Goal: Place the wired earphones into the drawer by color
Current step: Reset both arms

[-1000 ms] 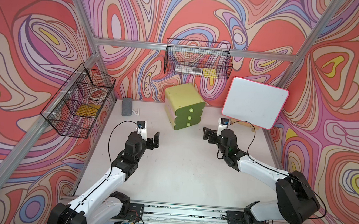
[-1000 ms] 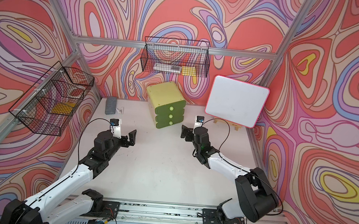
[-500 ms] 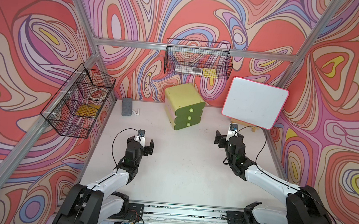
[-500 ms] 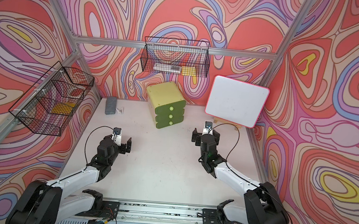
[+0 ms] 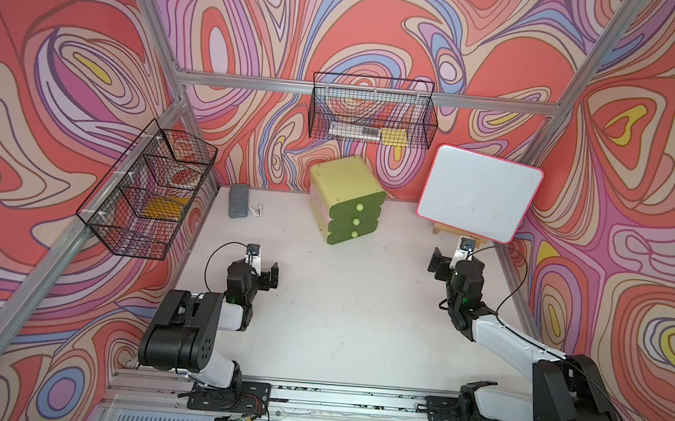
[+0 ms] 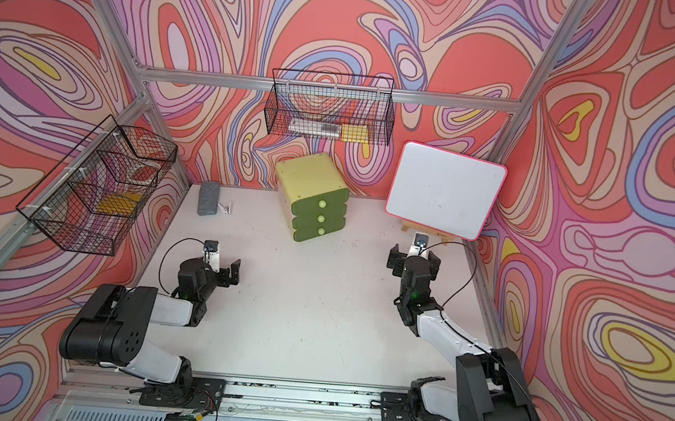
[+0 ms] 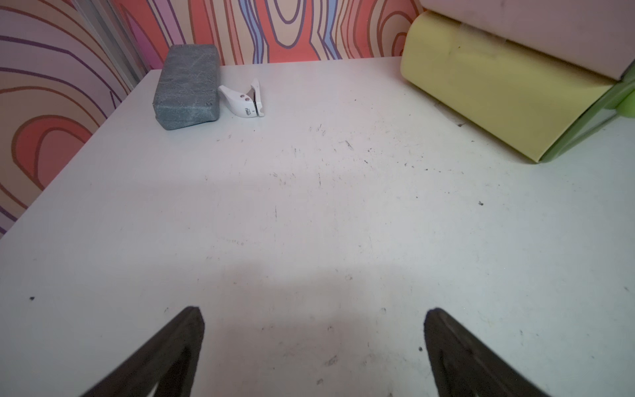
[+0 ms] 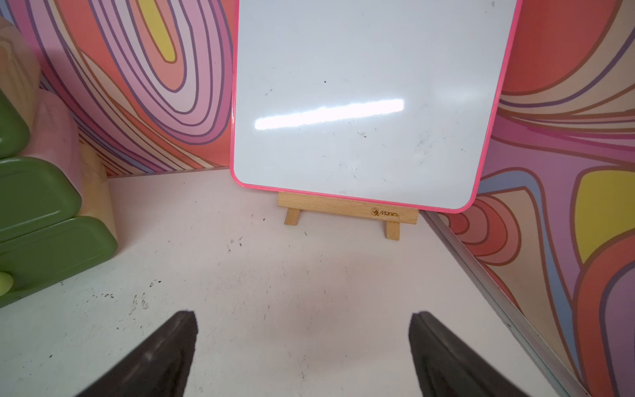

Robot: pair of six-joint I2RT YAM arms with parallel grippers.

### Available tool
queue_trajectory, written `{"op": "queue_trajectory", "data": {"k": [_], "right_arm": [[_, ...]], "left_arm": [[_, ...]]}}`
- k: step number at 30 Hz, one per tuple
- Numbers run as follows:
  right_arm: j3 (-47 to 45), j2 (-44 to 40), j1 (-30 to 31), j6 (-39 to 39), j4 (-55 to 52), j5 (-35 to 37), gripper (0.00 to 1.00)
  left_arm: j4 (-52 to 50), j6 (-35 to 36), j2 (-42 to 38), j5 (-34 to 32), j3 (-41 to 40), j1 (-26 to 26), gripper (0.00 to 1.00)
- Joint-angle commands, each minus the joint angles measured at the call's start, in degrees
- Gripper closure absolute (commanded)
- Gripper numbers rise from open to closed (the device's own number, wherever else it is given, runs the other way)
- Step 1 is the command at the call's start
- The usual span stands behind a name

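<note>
Green drawer unit (image 5: 348,208) shut at back; grey eraser (image 5: 238,206), whiteboard (image 5: 478,199) flank it; left gripper (image 7: 313,311), right gripper (image 8: 302,313) spread.

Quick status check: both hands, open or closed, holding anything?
Left hand: open, holding nothing.
Right hand: open, holding nothing.

Scuffed white table (image 5: 338,324): eraser (image 7: 187,86) and clip (image 7: 245,99) ahead of left gripper (image 7: 313,311), drawers (image 5: 349,204) ahead between both, whiteboard (image 8: 364,103) facing right gripper (image 8: 302,313).
</note>
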Motion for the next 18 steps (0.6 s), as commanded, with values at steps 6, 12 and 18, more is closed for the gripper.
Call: {"op": "queue_trajectory", "data": {"k": [6,12,18], "right_arm": [[0.3,8.7,-3.5,-1.4,7.1,-5.4,0.02],[-0.8,16.7,-5.4,-2.7,16.9,-7.5,0.02],[-4.0,21.9,-7.0,-1.3,27.7,-7.6,0.02]], "left_arm": [[-5.9,-1.5,0.0,-1.4,5.6,0.2,0.01],[-3.3,-1.7,0.5,-1.7,4.8,0.2,0.01],[-3.7,-1.7,0.4,-1.6,5.0,0.2,0.01]]}}
